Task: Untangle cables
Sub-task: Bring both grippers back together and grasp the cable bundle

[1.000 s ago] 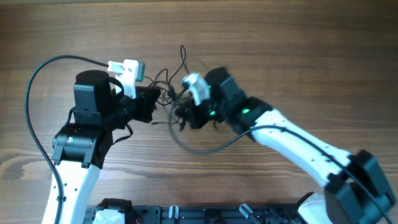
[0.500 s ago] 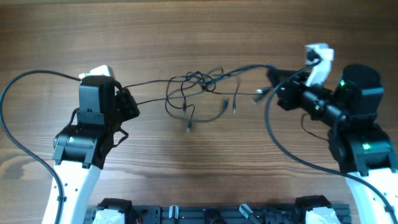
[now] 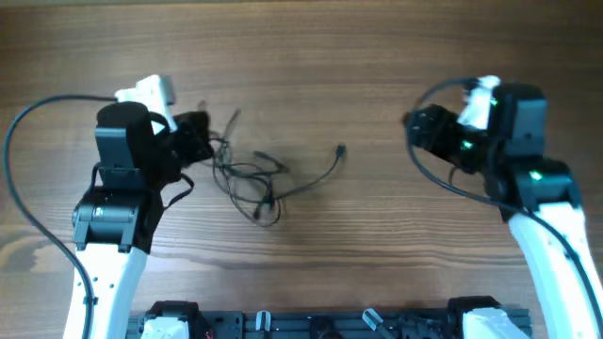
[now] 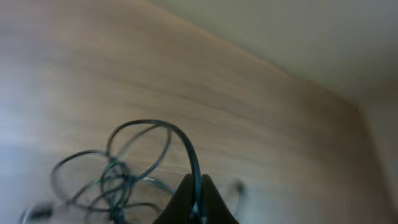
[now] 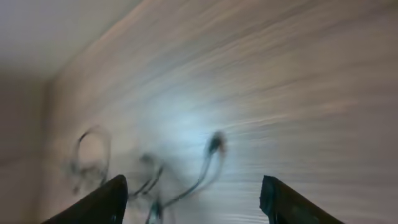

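Looks like we're mid-untangle, at the regrasp stage. The left gripper (image 3: pixel 200 139) is clenched on one strand of the cables (image 3: pixel 247 174). In the left wrist view you can see a loop rising right out of the pinched tips. The rest of the bunch hangs loose in the air just beside the left gripper, toward the right arm. One strand trails further out and ends in a small plug (image 3: pixel 340 149).

The right gripper (image 3: pixel 415 127) is well apart from the left gripper. Its fingers (image 5: pixel 106 202) are spread wide with nothing between them, so it's released and empty.

My guess for the next move: the right arm comes in for that stray plug end or another strand, clamps it, and pulls away from the left gripper. The knot near the left gripper looks loose, so pull gently.
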{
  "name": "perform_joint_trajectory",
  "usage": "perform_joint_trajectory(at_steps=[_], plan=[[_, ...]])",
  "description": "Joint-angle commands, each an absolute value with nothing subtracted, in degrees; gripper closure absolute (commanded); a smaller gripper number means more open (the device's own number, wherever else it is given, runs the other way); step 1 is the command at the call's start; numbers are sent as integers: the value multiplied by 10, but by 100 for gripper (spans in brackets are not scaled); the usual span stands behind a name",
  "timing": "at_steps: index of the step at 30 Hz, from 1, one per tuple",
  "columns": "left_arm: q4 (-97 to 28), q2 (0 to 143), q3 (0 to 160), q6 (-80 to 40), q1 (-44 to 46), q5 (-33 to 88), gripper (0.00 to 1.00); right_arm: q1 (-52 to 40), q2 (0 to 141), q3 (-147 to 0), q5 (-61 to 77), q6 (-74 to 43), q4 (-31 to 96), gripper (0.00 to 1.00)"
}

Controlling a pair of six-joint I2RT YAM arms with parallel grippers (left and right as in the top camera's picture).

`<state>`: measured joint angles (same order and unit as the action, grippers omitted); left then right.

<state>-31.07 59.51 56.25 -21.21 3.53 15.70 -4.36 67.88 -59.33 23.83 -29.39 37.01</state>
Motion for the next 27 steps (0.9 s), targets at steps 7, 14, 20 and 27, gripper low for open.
perform_joint_trajectory(at_steps=[7,14,20,27], plan=[[-195,589,563,-105,35,490,96,-154,831,-595,581,-161,219,39],[-172,588,563,-105,35,546,95,-251,906,-595,537,-190,110,39],[-122,588,563,-107,35,626,93,-330,937,-595,384,-106,62,50],[-117,588,563,-107,35,686,95,-339,943,-595,313,-187,-46,65]])
